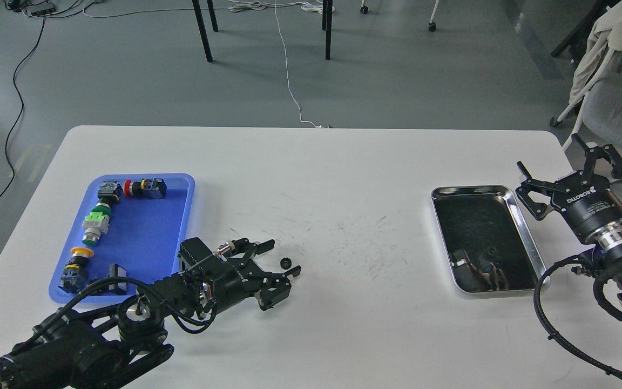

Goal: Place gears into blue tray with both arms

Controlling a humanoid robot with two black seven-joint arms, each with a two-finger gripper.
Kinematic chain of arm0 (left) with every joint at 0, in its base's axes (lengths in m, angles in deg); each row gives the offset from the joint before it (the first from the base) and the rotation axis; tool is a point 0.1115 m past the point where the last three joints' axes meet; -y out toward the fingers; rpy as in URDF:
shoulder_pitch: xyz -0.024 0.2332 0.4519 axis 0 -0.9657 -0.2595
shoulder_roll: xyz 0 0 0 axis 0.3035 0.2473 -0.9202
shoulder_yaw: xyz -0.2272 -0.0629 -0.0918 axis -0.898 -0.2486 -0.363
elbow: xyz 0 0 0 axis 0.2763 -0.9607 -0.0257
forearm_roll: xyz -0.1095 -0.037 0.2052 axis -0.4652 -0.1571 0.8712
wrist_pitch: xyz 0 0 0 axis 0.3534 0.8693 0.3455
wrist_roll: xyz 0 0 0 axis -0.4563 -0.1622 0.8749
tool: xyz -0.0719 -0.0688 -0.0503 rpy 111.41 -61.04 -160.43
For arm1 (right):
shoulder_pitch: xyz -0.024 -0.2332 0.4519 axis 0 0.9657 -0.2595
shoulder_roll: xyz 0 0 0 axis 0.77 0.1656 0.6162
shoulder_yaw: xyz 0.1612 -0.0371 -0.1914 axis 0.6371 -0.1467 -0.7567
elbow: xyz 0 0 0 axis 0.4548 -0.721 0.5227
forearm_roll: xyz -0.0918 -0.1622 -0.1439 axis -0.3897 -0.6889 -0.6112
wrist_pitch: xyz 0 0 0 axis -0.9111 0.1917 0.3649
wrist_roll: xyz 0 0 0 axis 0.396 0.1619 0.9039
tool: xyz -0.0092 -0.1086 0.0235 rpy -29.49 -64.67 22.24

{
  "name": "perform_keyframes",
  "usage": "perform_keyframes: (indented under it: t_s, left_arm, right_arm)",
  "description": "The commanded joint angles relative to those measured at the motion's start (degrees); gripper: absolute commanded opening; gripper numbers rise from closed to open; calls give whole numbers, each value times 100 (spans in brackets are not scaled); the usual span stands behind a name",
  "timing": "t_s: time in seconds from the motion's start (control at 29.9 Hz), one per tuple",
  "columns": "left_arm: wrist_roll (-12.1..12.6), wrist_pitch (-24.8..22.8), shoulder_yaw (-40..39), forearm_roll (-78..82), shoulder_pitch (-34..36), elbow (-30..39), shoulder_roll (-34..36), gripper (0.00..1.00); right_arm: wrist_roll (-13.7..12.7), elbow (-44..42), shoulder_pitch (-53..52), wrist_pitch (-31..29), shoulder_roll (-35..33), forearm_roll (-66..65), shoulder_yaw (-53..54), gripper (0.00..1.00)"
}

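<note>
- The left tool (281, 258) is being held low over the surface (343, 162) with its fingers spread, and one gear (285, 263) is lying between the fingertips, not yet pinched as far as can be seen.
- The right tool (570, 175) is being held spread and empty at the right edge, just beside the steel tray (524, 237).
- The blue tray (181, 183) is sitting left of the left tool, and only coloured switches (97, 224) and black blocks are being seen in it; no gear is being seen there, so the task is judged barely begun.
- Other gears are not being made out anywhere; dark reflections in the steel tray are hard to read, and the blue tray's near corner is being covered by the left arm.
</note>
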Motion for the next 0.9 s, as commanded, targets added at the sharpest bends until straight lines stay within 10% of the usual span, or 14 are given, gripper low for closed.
perform_keyframes:
  t_s: [0.0, 0.3, 0.87]
  left_arm:
    - [-1, 21, -6, -1, -48, -26, 20, 49]
    - [-9, 161, -23, -1, -145, -35, 20, 9]
    - [-27, 337, -700, -597, 312, 475, 2004, 8]
  right_arm:
    - [0, 0, 20, 0, 16, 0, 0, 97]
    - [0, 9, 20, 0, 16, 0, -53, 97]
    - [0, 9, 2, 0, 16, 0, -71, 97]
